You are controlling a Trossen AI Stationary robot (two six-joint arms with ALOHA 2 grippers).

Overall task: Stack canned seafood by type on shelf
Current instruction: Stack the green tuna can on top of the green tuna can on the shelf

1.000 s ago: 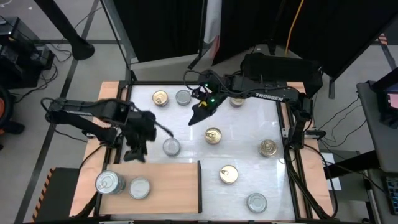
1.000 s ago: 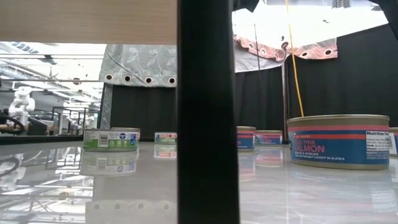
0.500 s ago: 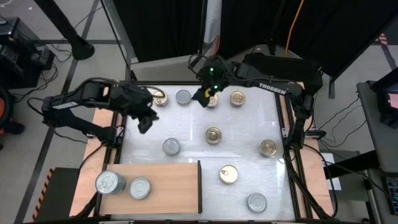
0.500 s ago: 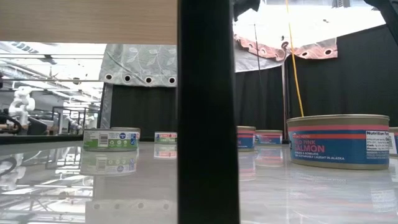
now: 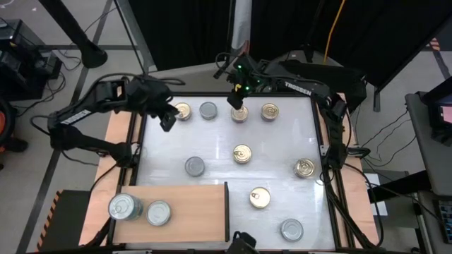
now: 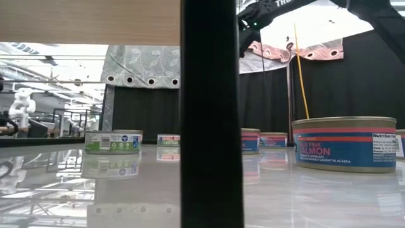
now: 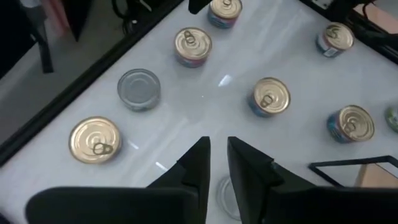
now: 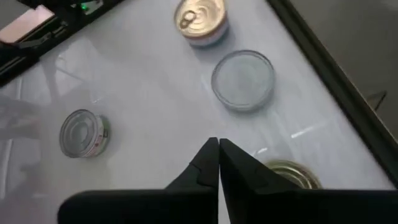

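Left hand point(image 5: 167, 120) (narrow gap), right hand point(image 5: 236, 99) closed, both empty

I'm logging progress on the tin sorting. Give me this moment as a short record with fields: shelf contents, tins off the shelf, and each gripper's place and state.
shelf: light-brown wooden board at the table's near left
on shelf: a stack of silver-lidded round tins and a single one, side by side
off shelf: nine tins on the white tabletop, gold and silver lids mixed
left gripper: raised at far left, holds nothing, fingers nearly together
right gripper: shut, empty, over a gold-lidded tin at the far edge

White tabletop point(image 5: 219, 144) with scattered tins point(image 5: 242, 153) (shelf point(image 5: 191, 212): a stack and a single tin)
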